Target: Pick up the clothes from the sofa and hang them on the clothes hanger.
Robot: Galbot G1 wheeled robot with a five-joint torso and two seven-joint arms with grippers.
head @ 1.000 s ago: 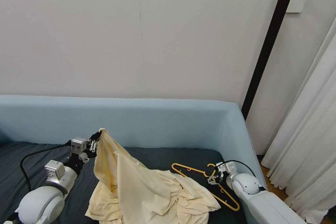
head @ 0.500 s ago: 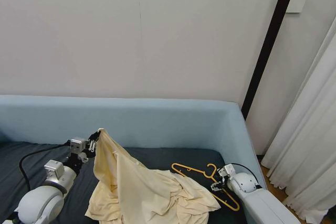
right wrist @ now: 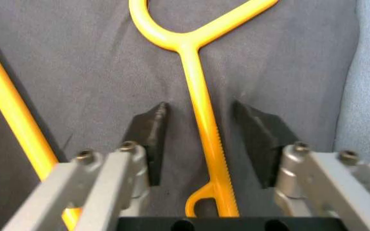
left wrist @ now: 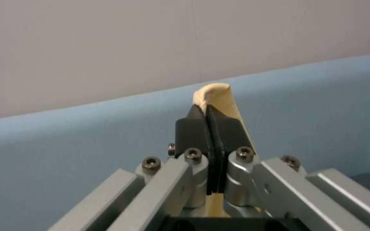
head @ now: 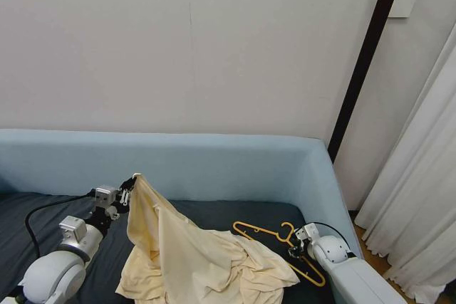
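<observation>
Garment (head: 199, 261), cream, heaped on sofa (head: 235, 165); left jaws clamped on its raised corner at 10 o'clock. Right jaws partly open astride the hanger (right wrist: 201, 110) shoulder, at the garment's 3 o'clock. We judge: centre the shoulder, then close squarely before lifting.

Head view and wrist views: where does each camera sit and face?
Head view: on the robot's head, facing forward and down at the sofa; shows both arms, left end effector, right end effector.
Left wrist view: on the left wrist, looking along its shut fingers toward the backrest and wall, cream garment pinched.
Right wrist view: on the right wrist, looking down at the dark seat; open fingers straddle the yellow hanger.
Shared: garment in head and left wrist views; hanger in head and right wrist views.
</observation>
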